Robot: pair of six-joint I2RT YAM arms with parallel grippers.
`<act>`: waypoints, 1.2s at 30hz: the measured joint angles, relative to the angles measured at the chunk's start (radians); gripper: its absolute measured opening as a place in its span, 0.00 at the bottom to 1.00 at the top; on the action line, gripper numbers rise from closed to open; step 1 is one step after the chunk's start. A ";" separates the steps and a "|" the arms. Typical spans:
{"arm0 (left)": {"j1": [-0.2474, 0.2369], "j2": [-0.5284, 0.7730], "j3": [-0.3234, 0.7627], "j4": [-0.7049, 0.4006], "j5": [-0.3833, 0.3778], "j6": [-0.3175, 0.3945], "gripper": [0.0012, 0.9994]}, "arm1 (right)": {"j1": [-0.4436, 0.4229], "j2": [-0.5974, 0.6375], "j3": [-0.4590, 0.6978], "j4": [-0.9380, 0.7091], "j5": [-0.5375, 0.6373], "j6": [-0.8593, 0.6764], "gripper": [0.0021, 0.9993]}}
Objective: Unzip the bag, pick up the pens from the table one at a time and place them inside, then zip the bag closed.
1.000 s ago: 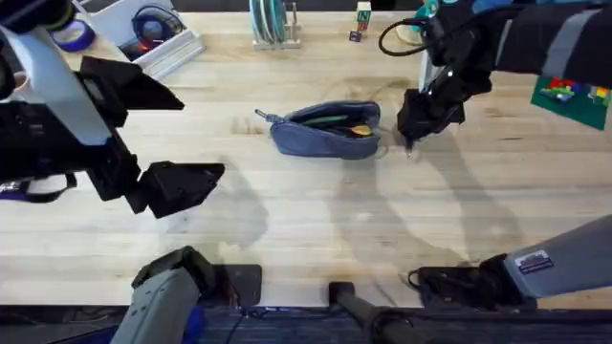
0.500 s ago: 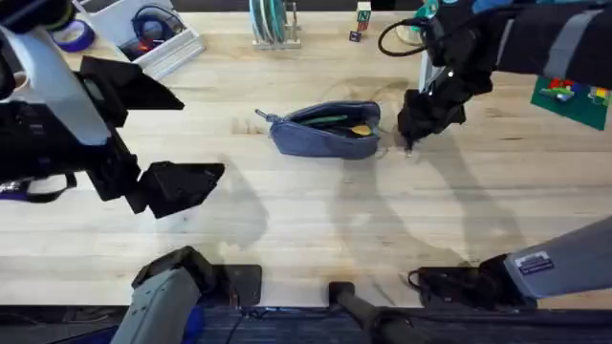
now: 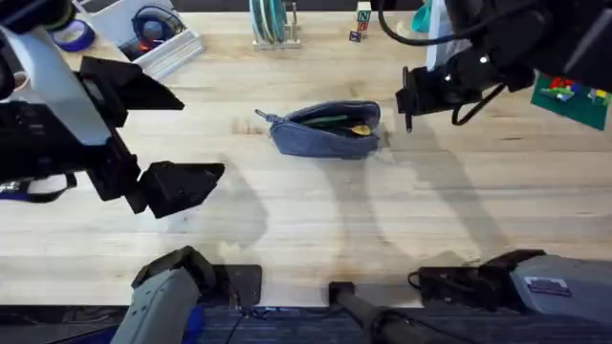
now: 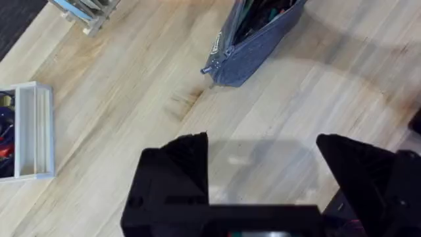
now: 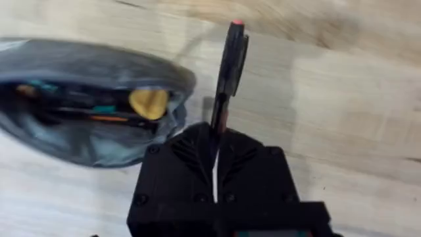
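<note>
Overhead view: one bag [image 3: 327,129] lies unzipped mid-bench [image 3: 316,215], a green pen [image 3: 327,120] visible inside; the right gripper [image 3: 408,105] hangs just beside its right end, the left gripper [image 3: 177,186] well apart at the left.
Right wrist view: fingers [image 5: 191,158] clamped together on one black pen [image 5: 225,72] with a red end, sticking out above the bench beside the bag [image 5: 85,105]; a yellow item [image 5: 148,103] sits in the opening.
Left wrist view: fingers [image 4: 174,174] spread wide apart, holding nothing; the bag's zipper end [image 4: 220,62] beyond them.
Count: one bag, several pens, two grippers.
</note>
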 joint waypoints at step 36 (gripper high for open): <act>0.000 0.000 0.000 0.000 0.000 0.000 1.00 | 0.154 -0.068 0.000 -0.020 -0.320 -1.270 0.03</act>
